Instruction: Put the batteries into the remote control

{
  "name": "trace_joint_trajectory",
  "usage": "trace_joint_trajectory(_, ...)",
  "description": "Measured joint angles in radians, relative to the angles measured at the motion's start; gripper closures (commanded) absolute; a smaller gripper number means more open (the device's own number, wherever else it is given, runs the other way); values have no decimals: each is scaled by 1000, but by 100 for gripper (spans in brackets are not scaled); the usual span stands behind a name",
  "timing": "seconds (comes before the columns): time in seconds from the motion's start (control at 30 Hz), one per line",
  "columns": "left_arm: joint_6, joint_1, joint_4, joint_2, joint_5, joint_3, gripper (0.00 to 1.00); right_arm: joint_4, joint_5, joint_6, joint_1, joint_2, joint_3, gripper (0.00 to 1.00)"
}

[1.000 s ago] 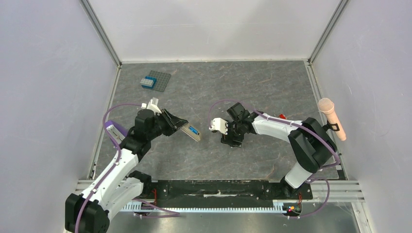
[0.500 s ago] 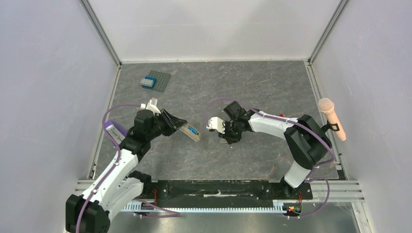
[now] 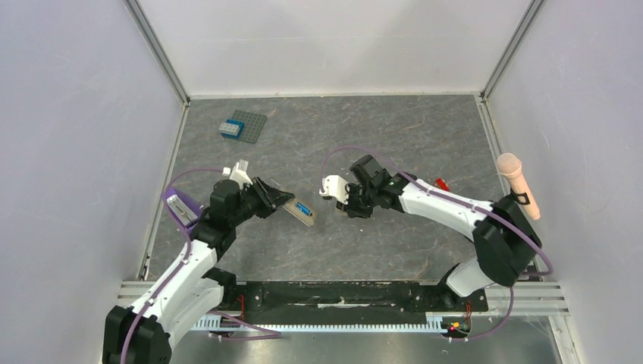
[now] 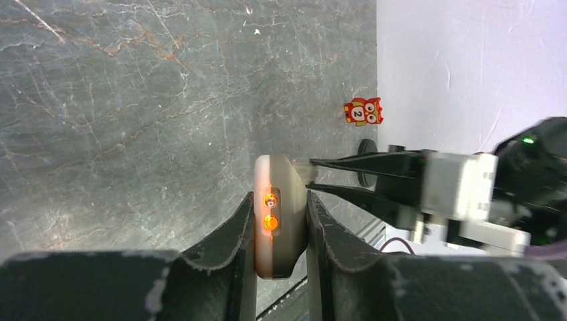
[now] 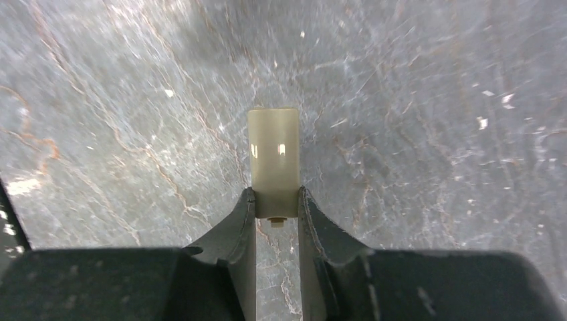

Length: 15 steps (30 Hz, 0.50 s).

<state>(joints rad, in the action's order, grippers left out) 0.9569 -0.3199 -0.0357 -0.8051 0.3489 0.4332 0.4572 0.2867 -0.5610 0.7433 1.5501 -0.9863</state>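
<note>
**Both grippers loaded, tips meeting mid-table**

Left gripper (image 4: 281,204): clenched on the slim white rectangular remote control (image 4: 284,177), one finger on each long side. My wrist cam sees the handset edge-on, its far end sticking out past the tips. In the top view the remote points toward table centre with its back recess up. Two tiny blue cylindrical batteries lie in that recess.

Right gripper (image 5: 275,197): nearly closed, pinching the near end of a cream glossy rounded piece (image 5: 273,140), and the rest juts forward beyond the tips. I can't tell what that piece is. The left wrist cam shows the right fingers (image 4: 381,204) just beside the remote's far end. Touching or apart, I can't tell.

Edges and room:
- A purple object (image 3: 176,203) sits at the left table edge, just beside the left arm.
- A blue toy brick on a grey studded plate (image 3: 241,125) is back left, well apart.
- The dark grey marbled table (image 3: 394,129) shows bare surface behind both grippers up to the back wall.
- A small red-and-white object (image 3: 440,183) sits just behind the right forearm.
- A peach-coloured microphone (image 3: 518,184) hangs at the right wall.
</note>
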Motion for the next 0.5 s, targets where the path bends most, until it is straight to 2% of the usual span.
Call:
trace_joint_trajectory(0.23,10,-4,264,13,10,-154,98,-37,-18,155,62,-158,10,93)
trace_joint_trajectory(0.5,7,-54,476,-8,9,-199,98,-121,-51,346,164,-326,64,93)
